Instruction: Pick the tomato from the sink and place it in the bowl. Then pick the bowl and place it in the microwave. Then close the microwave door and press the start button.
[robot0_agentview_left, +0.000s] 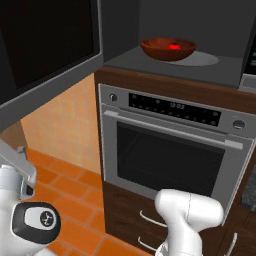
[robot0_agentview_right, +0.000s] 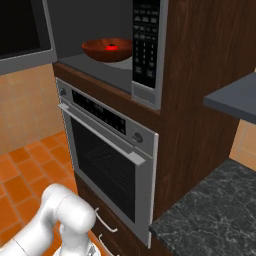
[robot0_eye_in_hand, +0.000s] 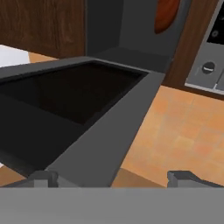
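Both base views looked forward from behind the arm, left and right, and shared the oven (robot0_agentview_left: 170, 150) with the open microwave (robot0_agentview_left: 200, 62) above it. The hand view sat close against the microwave door (robot0_eye_in_hand: 87, 109), rolled sideways.

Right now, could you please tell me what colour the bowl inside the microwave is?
Dark reddish-brown wood; the bowl shows best in the left base view.
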